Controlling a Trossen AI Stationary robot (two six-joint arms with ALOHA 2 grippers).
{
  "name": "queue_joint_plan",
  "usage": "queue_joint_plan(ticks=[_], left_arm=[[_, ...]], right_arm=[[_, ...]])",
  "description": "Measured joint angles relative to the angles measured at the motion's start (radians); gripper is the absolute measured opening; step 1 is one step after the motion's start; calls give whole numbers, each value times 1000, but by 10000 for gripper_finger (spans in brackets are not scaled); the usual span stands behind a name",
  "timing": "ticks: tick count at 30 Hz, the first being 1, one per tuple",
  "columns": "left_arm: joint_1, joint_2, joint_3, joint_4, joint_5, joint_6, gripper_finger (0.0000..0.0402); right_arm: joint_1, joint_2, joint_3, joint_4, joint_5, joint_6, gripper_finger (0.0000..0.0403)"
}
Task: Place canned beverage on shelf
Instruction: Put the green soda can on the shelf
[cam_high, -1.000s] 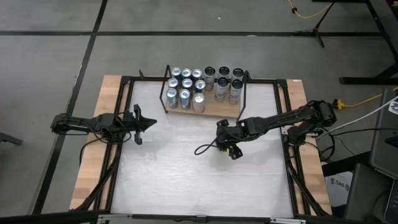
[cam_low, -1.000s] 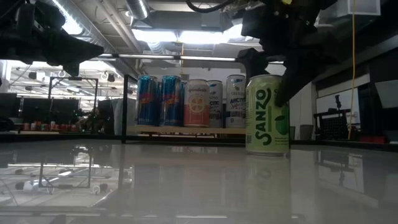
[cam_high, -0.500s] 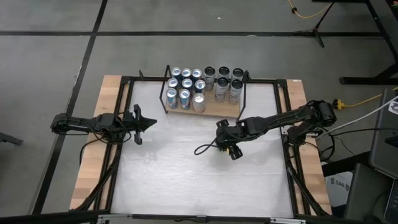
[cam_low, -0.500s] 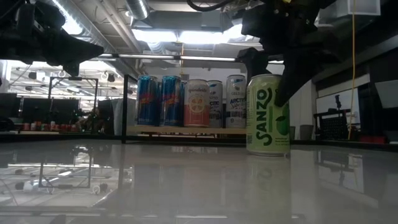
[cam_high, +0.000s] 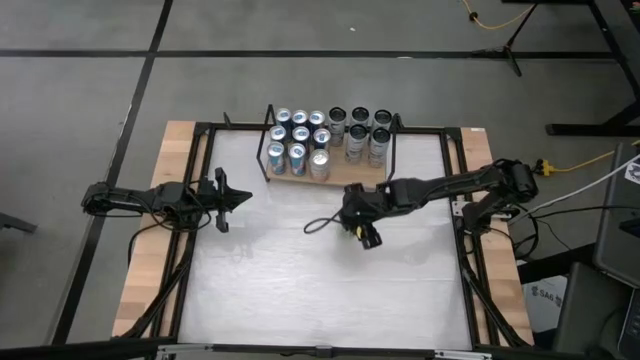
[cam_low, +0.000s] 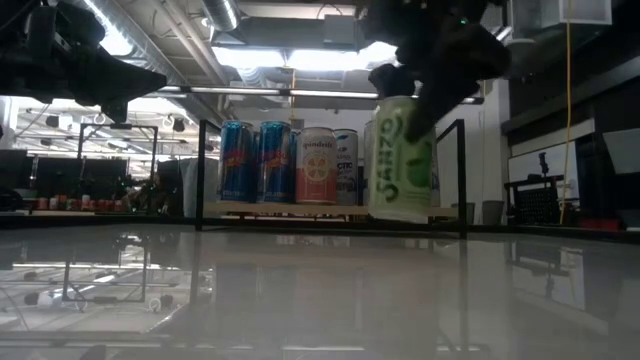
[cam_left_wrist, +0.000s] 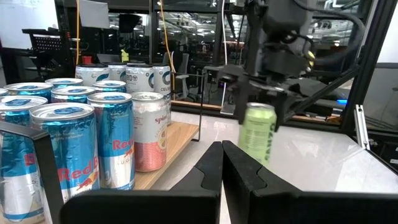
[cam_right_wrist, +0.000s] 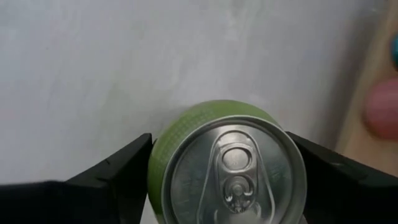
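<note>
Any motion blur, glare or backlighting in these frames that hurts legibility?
Low view: the green aluminium beverage can is motion-smeared, the arms are silhouetted against bright ceiling lights, and the glossy white tabletop mirrors the room. Left wrist view: that can is blurred too. Right wrist view: its silver lid is sharp, the background soft.

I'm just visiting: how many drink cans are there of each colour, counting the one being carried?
Blue cans on the shelf: 8
Pink can on the shelf: 1
Pale cans with dark tops on the shelf: about 5, too crowded to count surely
Green can, held off the table: 1
Total: about 15
</note>
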Motion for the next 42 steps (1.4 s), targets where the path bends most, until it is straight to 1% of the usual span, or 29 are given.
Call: queue_joint_plan(ticks=[7,13,21,27,32,40,42], left_arm=[[0,0,0,0,0,0,0],[0,0,0,0,0,0,0],[0,0,0,0,0,0,0],[0,0,0,0,0,0,0],[0,0,0,0,0,0,0],[0,0,0,0,0,0,0],[0,0,0,-1,0,-1,0]], right_arm=[[-88,-1,106,-119,-8,-2,307],[-185,-3,192,-194,-6,-56,307],[-317,-3,209,-202,-6,-121,307],[-393,-3,209,-199,-6,-177,308],[-423,21,209,-192,-6,-186,308],[-422,78,207,-194,-5,-187,308],[-422,86,207,-195,12,-187,308]])
